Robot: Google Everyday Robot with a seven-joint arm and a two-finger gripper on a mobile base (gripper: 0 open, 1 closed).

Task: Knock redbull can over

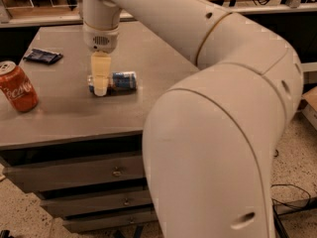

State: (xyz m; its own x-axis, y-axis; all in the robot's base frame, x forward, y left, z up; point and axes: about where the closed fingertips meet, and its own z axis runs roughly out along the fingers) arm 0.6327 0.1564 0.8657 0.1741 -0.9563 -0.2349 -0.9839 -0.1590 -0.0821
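One hand (pixel 100 86) does the work here, and we see it hanging straight down from the wrist at the left end of the redbull can (pixel 124 81), its pale tip low against the can and close to the table (pixel 64 119). We cannot tell whether the hand is wide or narrow, nor whether it grips anything; from this side it reads as one pale block.

The redbull can lies on its side near the middle of the table, long axis running left to right, blue and silver panels facing up. We judge the task as not yet done: the can was already lying flat like this earlier, and the hand's low place at its end suits a lift rather than a sideways push.

The Coca-Cola can (pixel 18 87) stands upright near the left edge, well apart from the hand. The dark packet (pixel 43 56) lies flat farther back. Drawers (pixel 74 171) sit beneath.
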